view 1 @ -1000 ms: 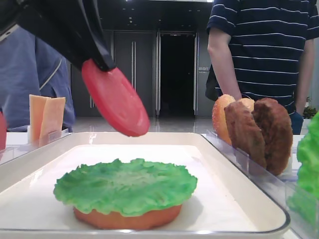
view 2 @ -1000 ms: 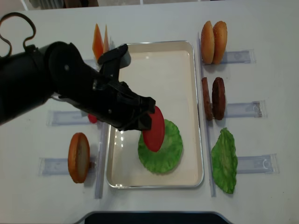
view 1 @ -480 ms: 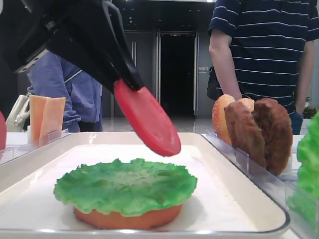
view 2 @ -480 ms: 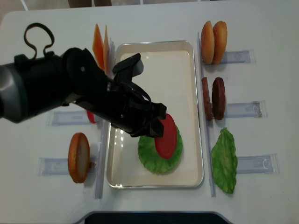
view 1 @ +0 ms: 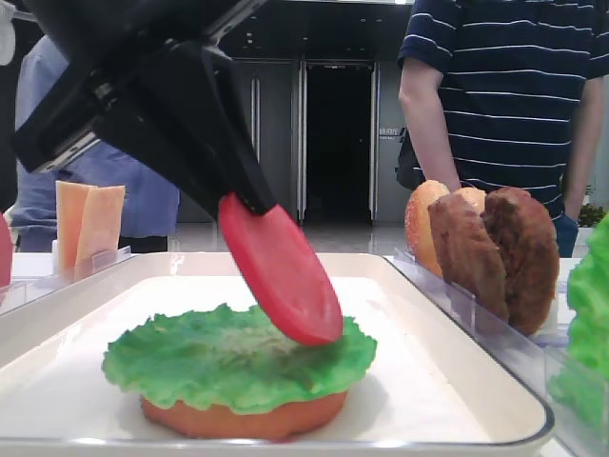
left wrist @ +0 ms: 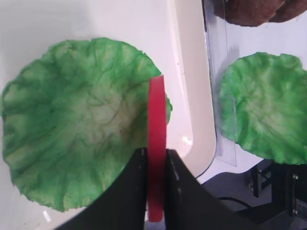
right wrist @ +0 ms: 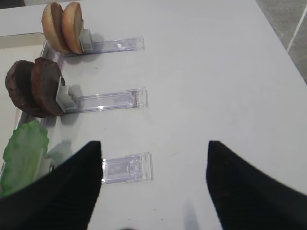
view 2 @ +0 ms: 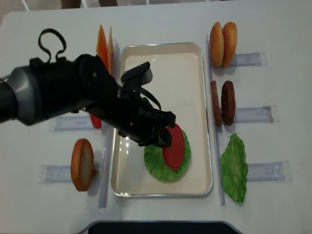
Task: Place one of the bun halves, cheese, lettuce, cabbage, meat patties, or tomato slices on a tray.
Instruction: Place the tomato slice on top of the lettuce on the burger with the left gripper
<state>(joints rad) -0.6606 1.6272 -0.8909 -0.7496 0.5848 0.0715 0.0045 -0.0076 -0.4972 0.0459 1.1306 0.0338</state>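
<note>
My left gripper [left wrist: 156,152] is shut on a red tomato slice [left wrist: 156,124], gripping it edge-on by its rim. The slice [view 1: 281,271] hangs tilted over the white tray [view 1: 457,362], its lower edge down at the ruffled green lettuce [view 1: 190,357]. That leaf lies on an orange-tan bun half [view 1: 238,416]. From above, the tomato slice [view 2: 174,147] covers the right part of the lettuce [view 2: 155,163] in the tray [view 2: 161,63]. My right gripper [right wrist: 153,143] is open over bare table, with nothing between its fingers.
Right of the tray, clear holders carry two bun halves [view 2: 223,44], two meat patties [view 2: 223,102] and another lettuce leaf [view 2: 234,168]. On the left are cheese slices [view 2: 105,44] and a bun half [view 2: 82,164]. A person in a striped shirt [view 1: 504,95] stands behind.
My left gripper has carried the tomato slice down and to the right, from above the tray's middle onto the right side of the lettuce.
</note>
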